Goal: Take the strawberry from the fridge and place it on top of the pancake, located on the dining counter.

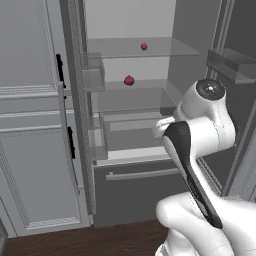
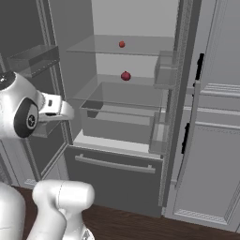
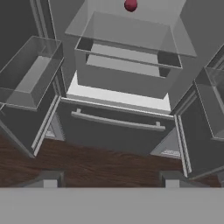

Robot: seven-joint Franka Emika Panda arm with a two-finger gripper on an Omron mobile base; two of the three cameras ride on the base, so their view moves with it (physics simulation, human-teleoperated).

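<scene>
1. The strawberry is a tiny bright red berry, round and plain, much smaller than the darker crimson fruit below it.
2. It sits on the top glass shelf of the open fridge, near the middle; the right base view shows it there too, alone on that shelf.
3. The crimson fruit rests on the next shelf down, a little left of the strawberry in the left base view; in the hand view its lower part shows at the top edge, the rest cut off.
4. Under that shelf stands a clear drawer with nothing visible in it; the door bins on both sides look bare as well.
5. The bottom drawer is shut, its bar handle across the front, so its contents are hidden.
6. The gripper hangs low in front of the fridge, over the wood floor; its fingertips stand wide apart with nothing between them.
7. In the base views the arm's own bulk covers the claw.
</scene>
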